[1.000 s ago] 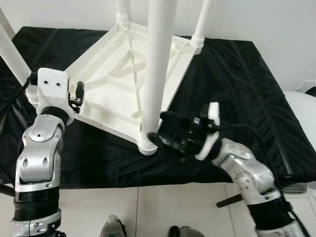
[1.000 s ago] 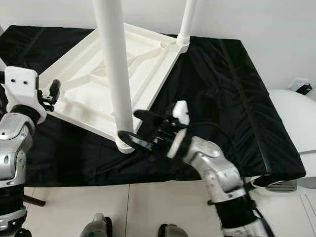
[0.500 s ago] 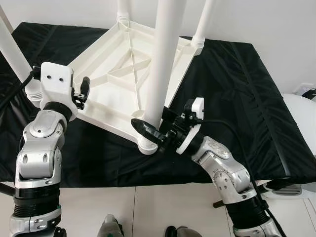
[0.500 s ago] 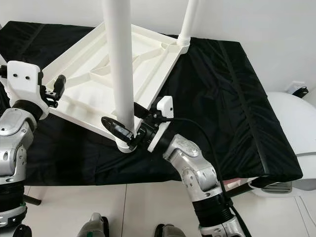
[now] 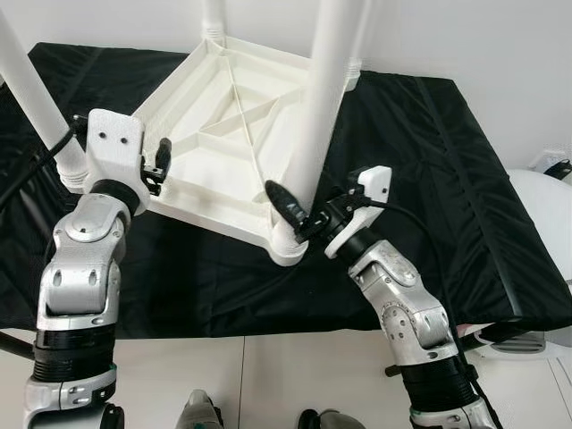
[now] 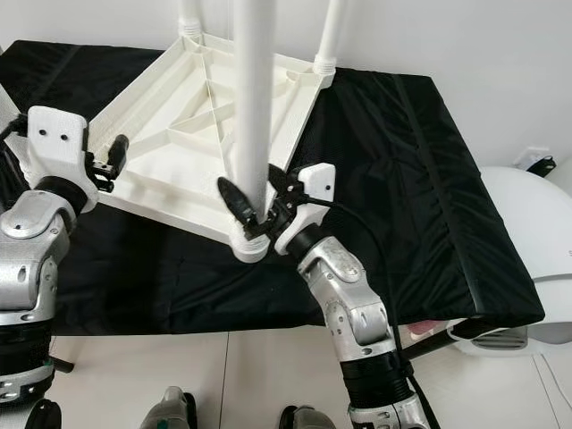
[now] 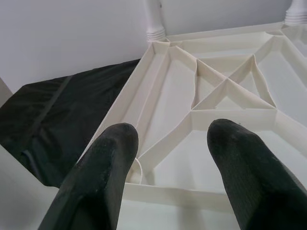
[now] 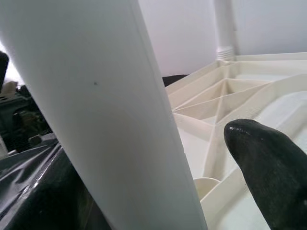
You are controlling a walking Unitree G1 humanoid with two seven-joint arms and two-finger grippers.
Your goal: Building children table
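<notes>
Right end effector [image 5: 299,214] straddles the near leg [image 5: 317,125] at its socket, fingers spread. Left end effector [image 7: 172,158], also spread, hovers over the tabletop [image 5: 223,134] rim. Best to close low, twist straight.

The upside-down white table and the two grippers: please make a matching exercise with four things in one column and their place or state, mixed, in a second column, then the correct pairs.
Things
1. right gripper
2. left gripper
3. tabletop
4. black cloth

Places or states
A. lies under the table
B. fingers on both sides of the near leg, close to its base
C. lies ribbed side up, legs pointing upward
D. open, at the tabletop's left edge

Pairs: 1-B, 2-D, 3-C, 4-A
</notes>
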